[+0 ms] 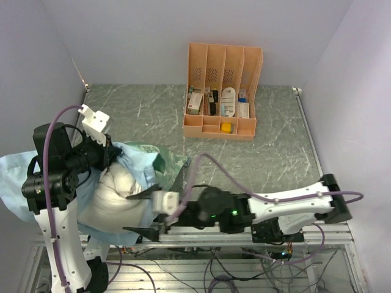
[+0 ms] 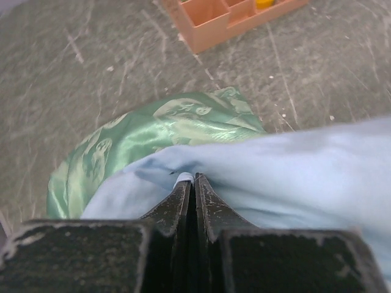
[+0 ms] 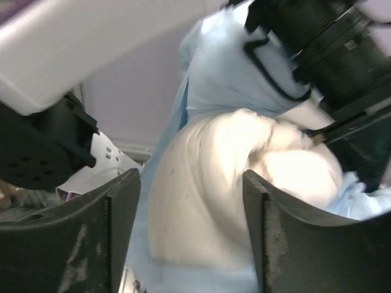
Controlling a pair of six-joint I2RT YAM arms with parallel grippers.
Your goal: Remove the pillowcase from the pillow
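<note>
The left gripper (image 2: 194,180) is pinched tight on a fold of the pillowcase (image 2: 293,165). The blue cloth bunches right at its tips, and the shiny green side spills just beyond. The right gripper (image 3: 189,183) stands spread and grips nothing, with the bare pillow (image 3: 244,165) bulging just ahead of its fingers. As I judge it, the right should close on the pillow alone, with no cloth caught, while the left draws the case off away from it. Farther out stands an orange rack (image 1: 220,91). One pillow, one pillowcase, one rack, two grippers.
</note>
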